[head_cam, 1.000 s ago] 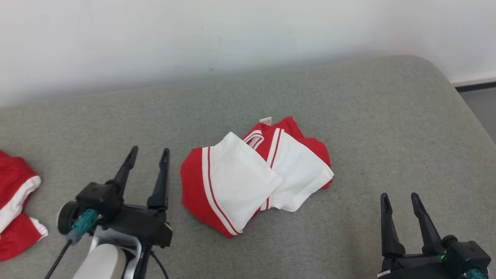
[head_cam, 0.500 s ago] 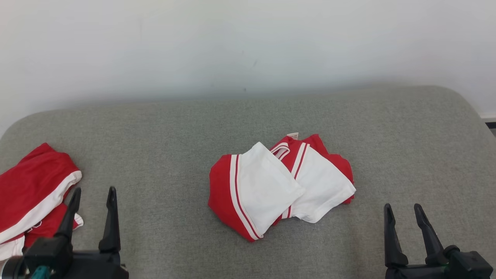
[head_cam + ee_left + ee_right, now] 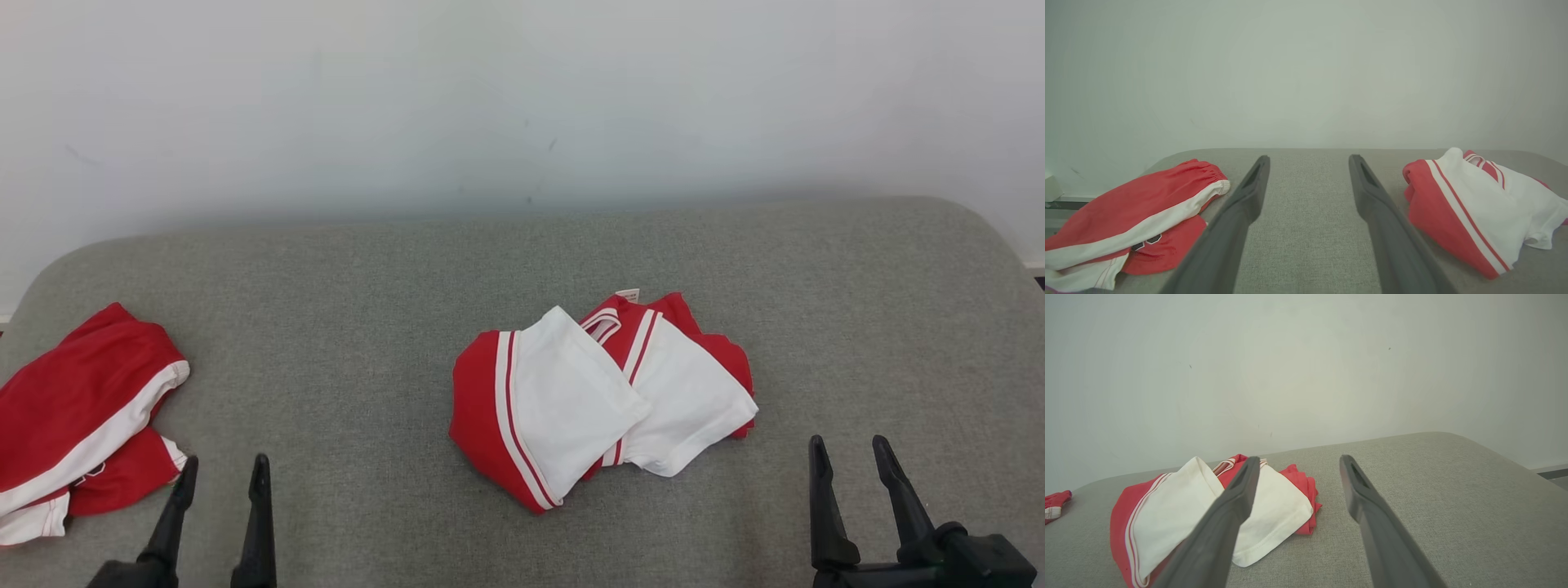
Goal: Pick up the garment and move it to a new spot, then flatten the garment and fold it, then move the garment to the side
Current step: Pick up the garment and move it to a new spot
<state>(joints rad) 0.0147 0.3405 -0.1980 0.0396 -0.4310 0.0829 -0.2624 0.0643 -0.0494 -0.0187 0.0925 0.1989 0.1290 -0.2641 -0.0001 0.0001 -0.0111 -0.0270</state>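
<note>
A red-and-white garment point(image 3: 600, 396) lies loosely folded in the middle of the grey cushion point(image 3: 367, 286); the left wrist view has it at the right point(image 3: 1474, 208), the right wrist view at the left point(image 3: 1184, 510). My left gripper point(image 3: 224, 474) stands open at the lower left, well to the left of the garment, with nothing between its fingers point(image 3: 1241, 204). Open too, my right gripper point(image 3: 849, 449) is at the lower right, a little right of the garment's near edge, its fingers point(image 3: 1363, 498) empty.
A second red-and-white garment point(image 3: 77, 416) lies bunched at the cushion's left edge, close to my left gripper, also at the left of the left wrist view point(image 3: 1131, 220). A pale wall point(image 3: 522, 106) rises behind the cushion. Bare cushion surrounds the middle garment.
The head camera has swung and tilted, bringing the left garment and more wall into view. My left gripper has drawn back to the bottom edge. Both garments lie unchanged.
</note>
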